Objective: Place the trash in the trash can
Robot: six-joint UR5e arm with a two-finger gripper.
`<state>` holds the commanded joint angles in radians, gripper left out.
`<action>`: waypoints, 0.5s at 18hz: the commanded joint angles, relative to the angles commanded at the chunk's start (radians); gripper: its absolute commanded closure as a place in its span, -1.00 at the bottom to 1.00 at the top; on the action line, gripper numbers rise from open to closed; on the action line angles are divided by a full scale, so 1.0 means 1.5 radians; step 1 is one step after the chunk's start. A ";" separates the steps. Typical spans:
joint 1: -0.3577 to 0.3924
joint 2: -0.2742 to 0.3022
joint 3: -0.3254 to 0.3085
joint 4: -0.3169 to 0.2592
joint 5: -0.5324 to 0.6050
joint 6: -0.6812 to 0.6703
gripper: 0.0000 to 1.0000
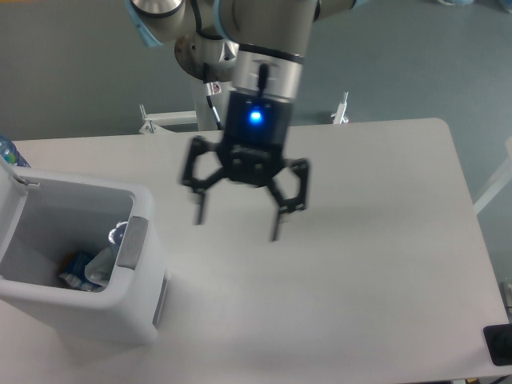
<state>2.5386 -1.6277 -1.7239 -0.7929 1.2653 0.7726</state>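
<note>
The white trash can (48, 300) stands at the table's front left corner, with a grey panel (132, 242) on its right rim. Inside it lies the crushed clear bottle (88, 268) with its blue-red label; the tissue is hidden from view. My gripper (237, 226) hangs open and empty above the middle of the table, well to the right of the trash can, its fingers blurred by motion.
The arm's white base post (210, 112) stands behind the table's far edge. A dark object (499, 344) sits at the front right corner. A blue-white item (8, 154) pokes in at the left edge.
</note>
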 joint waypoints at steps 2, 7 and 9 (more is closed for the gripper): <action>0.006 0.011 -0.027 -0.012 0.047 0.033 -1.00; -0.007 0.022 -0.051 -0.093 0.165 0.057 -1.00; -0.020 0.023 -0.076 -0.106 0.166 0.075 -1.00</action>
<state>2.5081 -1.5938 -1.8375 -0.9525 1.5140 0.8849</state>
